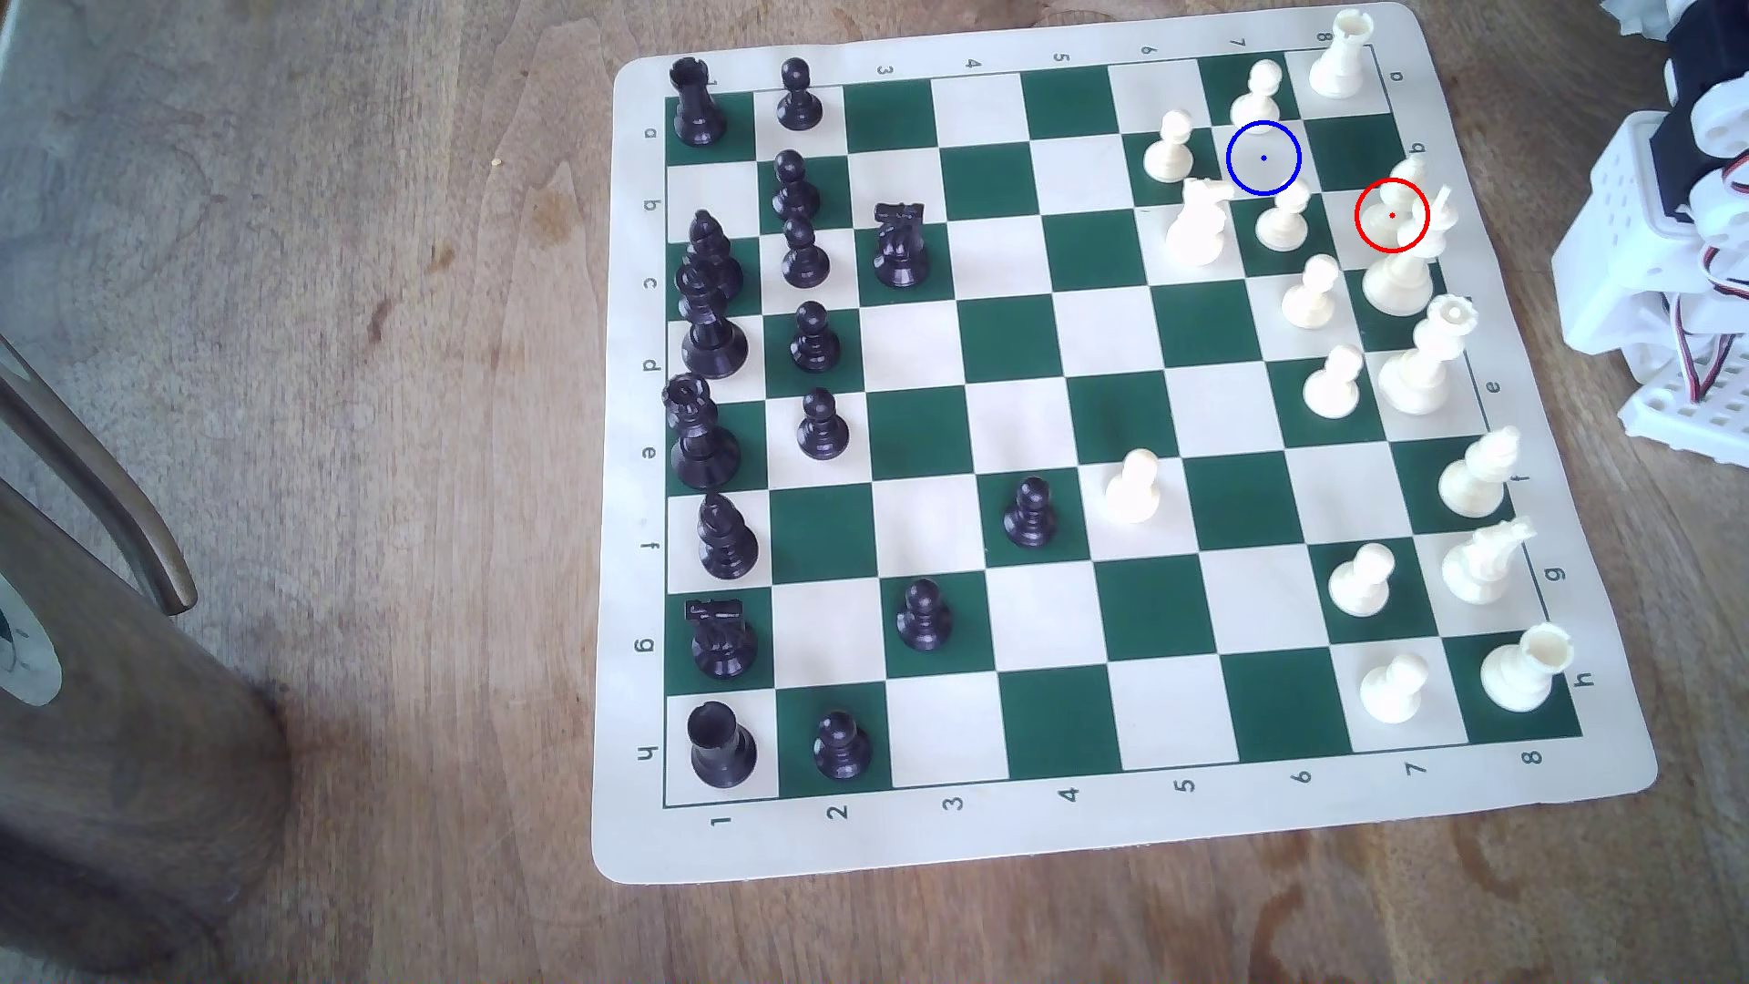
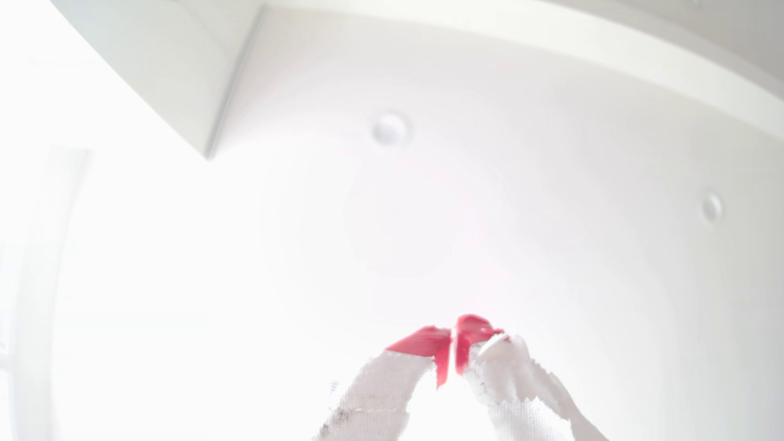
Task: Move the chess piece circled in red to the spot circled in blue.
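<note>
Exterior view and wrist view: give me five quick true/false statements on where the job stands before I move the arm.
1. The bishop stands inside the red ring. True.
2. The blue-ringed square is dark green. False: it is cream-white.
3. The gripper holds the bishop. False: its red-tipped jaws are together on nothing, facing a white ceiling.
4. A white knight stands to the exterior view's left of the blue ring. True.
5. A black pawn fills the blue ring. False: no piece stands on that square; white pawns sit on neighbouring squares.
</note>
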Available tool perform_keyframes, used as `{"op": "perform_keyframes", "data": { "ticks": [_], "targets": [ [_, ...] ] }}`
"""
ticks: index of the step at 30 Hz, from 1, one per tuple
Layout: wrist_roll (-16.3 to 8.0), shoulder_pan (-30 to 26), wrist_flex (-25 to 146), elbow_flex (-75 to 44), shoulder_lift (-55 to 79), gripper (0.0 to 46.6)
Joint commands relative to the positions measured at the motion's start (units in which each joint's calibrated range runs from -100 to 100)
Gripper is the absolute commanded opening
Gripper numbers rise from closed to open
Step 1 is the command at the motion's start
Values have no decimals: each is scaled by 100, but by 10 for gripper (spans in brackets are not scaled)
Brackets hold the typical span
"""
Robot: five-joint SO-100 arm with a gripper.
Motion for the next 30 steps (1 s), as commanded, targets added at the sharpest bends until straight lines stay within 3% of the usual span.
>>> {"op": "perform_keyframes", "data": {
  "ticks": [1, 16, 26, 30],
  "targets": [
    [24, -25, -111, 99, -3, 2],
    [-44, -56, 20, 99, -11, 2],
    [386, 147, 4459, 108, -3, 1],
    [132, 711, 5991, -18, 6, 1]
  ]
}}
